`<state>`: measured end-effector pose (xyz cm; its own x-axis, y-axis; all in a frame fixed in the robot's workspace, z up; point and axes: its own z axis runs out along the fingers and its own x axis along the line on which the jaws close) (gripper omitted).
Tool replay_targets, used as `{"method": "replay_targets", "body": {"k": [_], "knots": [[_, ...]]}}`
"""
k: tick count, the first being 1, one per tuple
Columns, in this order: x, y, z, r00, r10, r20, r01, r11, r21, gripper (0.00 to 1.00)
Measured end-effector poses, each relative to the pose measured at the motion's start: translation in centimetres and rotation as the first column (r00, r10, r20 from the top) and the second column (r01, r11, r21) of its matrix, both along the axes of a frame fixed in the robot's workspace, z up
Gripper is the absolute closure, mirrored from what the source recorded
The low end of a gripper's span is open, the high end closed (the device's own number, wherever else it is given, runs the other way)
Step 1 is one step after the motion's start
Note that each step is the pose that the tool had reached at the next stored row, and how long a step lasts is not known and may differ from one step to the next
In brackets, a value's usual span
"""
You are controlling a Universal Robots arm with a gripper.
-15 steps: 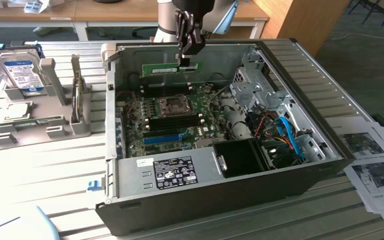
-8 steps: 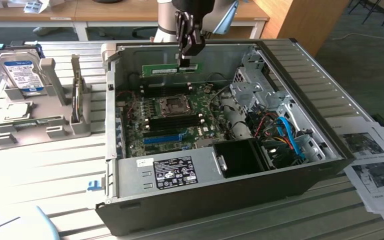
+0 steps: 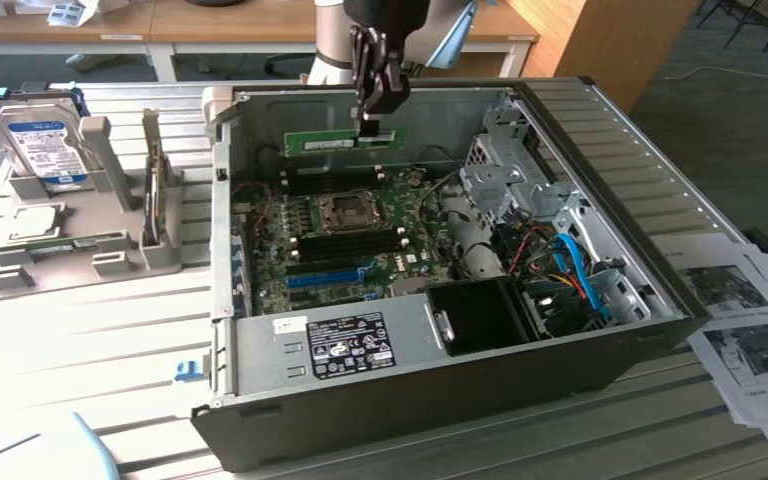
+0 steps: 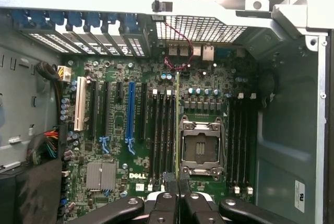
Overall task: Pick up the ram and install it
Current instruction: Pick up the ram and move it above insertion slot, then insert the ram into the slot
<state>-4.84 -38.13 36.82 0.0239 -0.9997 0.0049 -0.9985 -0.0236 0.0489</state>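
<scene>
Gripper (image 3: 372,128) clenched on the ram (image 3: 320,144), holding the green stick edge-down and clear above the motherboard (image 3: 398,262) inside the open computer case (image 3: 398,390).

Looked like a robotics lab or tech workshop tucked into an office-type room. A robot arm (image 3: 335,50) hung over a pale slatted workbench (image 3: 91,320), its gripper (image 3: 372,127) pinching the ram (image 3: 317,143) above an opened desktop tower (image 3: 624,150) with the Dell motherboard (image 4: 136,175) exposed. A hard drive (image 3: 40,148) stood in grey holders (image 3: 111,255) beside the tower. Printed sheets (image 3: 751,330) lay on the exterior view's right, and wooden desks (image 3: 224,25) sat behind on blue-grey carpet (image 3: 744,70).
</scene>
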Motion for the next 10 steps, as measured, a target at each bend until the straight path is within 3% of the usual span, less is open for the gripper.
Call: {"method": "replay_targets", "body": {"k": [10], "knots": [[0.00,0.00,-0.13,1.0000,0.000,0.0002,0.000,1.0000,-0.0005,0.89]]}}
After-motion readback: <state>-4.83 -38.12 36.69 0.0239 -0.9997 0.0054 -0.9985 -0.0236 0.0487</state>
